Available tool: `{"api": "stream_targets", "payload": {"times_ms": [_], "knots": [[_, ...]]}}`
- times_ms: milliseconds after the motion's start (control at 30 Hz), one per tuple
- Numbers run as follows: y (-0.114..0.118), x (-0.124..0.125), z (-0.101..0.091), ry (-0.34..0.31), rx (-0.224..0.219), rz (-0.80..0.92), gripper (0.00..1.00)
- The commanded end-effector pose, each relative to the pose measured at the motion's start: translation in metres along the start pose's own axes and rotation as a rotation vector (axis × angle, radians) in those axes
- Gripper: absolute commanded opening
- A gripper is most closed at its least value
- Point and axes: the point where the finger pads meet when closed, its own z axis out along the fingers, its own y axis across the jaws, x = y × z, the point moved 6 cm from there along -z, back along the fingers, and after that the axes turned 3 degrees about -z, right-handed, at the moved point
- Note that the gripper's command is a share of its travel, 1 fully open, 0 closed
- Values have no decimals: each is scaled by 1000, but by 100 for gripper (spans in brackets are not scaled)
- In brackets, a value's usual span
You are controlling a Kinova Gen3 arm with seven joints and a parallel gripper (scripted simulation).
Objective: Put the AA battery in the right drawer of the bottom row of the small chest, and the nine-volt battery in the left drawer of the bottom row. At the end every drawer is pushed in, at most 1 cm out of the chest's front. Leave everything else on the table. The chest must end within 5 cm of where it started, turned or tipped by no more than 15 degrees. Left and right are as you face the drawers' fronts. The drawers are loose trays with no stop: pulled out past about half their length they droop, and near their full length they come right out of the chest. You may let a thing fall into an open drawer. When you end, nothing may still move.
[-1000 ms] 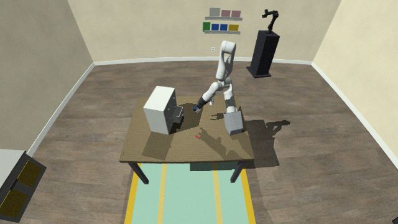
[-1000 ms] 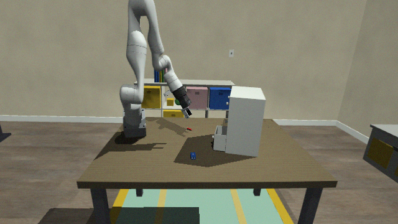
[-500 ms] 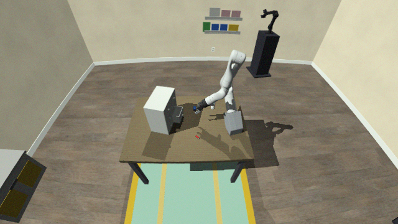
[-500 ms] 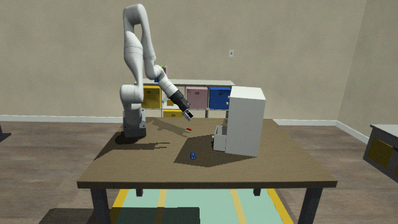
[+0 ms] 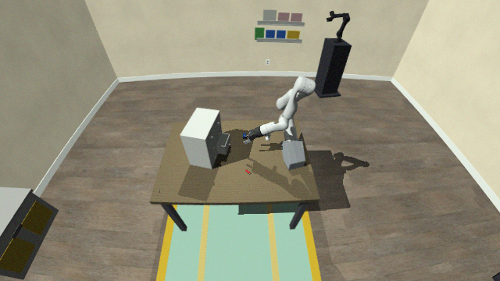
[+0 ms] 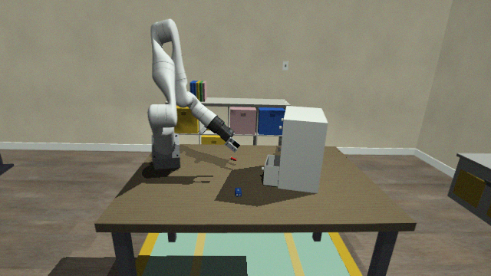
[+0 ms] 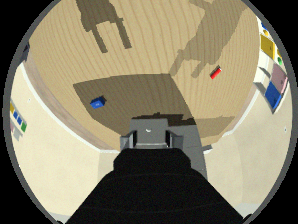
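The gripper [image 5: 246, 141] [image 6: 234, 146] [image 7: 151, 136] stands open with nothing between its 2 fingers, above the table [image 5: 187, 195] [image 6: 253, 215] [image 7: 145, 55]. The AA [image 5: 248, 172] [image 6: 233, 159] [image 7: 215, 73], red, lies on the table well apart from the chest [image 5: 201, 122] [image 6: 303, 153] [image 7: 192, 155]. The nine-volt [image 5: 244, 136] [image 6: 238, 192] [image 7: 97, 102], blue, lies in the chest's shadow. Neither of the 2 batteries is stowed.

The bottom right drawer [image 5: 223, 144] [image 6: 271, 175] [image 7: 150, 123] is out, apparently ready for the AA. If the arm pulls it further, it may droop or come free. A low pass could snag its rim and drag the chest. The small AA could roll or be pinched at 1 end if the fingers come down askew. The nine-volt could be dropped in this drawer by mistake; it belongs in the left one. A hard closing push could shift or turn the chest.

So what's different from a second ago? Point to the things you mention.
The arm [image 5: 289, 105] [image 6: 163, 69] folded lower, its elbow sinking; the gripper [image 5: 246, 141] [image 6: 235, 146] [image 7: 151, 136] dipped slightly and tilted flatter. Nothing was grasped or released; it's open. The blue battery [image 5: 244, 136] [image 6: 238, 192] [image 7: 97, 103], red battery [image 5: 248, 172] [image 6: 233, 159] [image 7: 215, 73] and pulled-out drawer [image 5: 223, 144] [image 6: 271, 177] [image 7: 141, 125] stayed put.
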Motion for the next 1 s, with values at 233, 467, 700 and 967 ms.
{"api": "stream_targets", "payload": {"times_ms": [233, 467, 700, 967], "knots": [[-4, 14, 16, -138, 15, -23, 100], [-3, 20, 22, -201, 17, -23, 100], [-4, 25, 30, -260, 19, -23, 100], [-5, 27, 33, -282, 19, -23, 100]]}}
